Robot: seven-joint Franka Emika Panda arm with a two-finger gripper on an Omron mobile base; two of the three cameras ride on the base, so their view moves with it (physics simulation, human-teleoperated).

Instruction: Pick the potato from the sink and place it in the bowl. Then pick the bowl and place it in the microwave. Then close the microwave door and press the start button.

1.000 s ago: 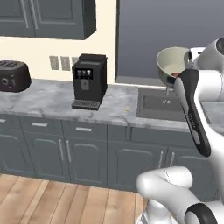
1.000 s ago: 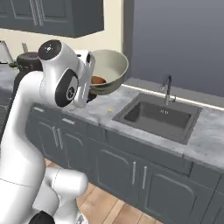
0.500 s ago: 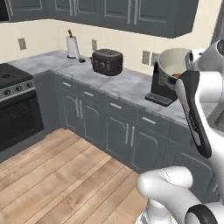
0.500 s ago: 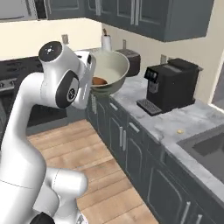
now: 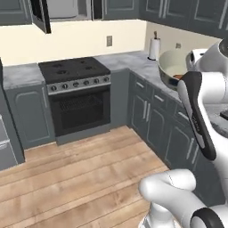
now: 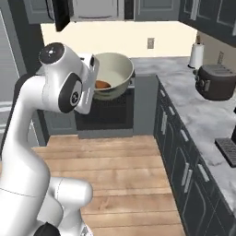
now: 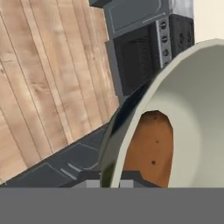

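Bowl [image 7: 192,100] rim clamped between fingers [image 7: 89,178], potato [image 7: 148,148] inside.

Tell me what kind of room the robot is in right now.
A home-style kitchen, rendered. A black oven with a stovetop sits between grey cabinets, a toaster and paper towel roll stand on the marble counter, and the hand grips a bowl holding the potato.

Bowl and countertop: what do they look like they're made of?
The bowl looks like glazed ceramic: smooth cream inside, a slight sheen at the rim, though plastic can't be ruled out. The countertop looks like polished stone, perhaps marble: grey with pale mottled veining.
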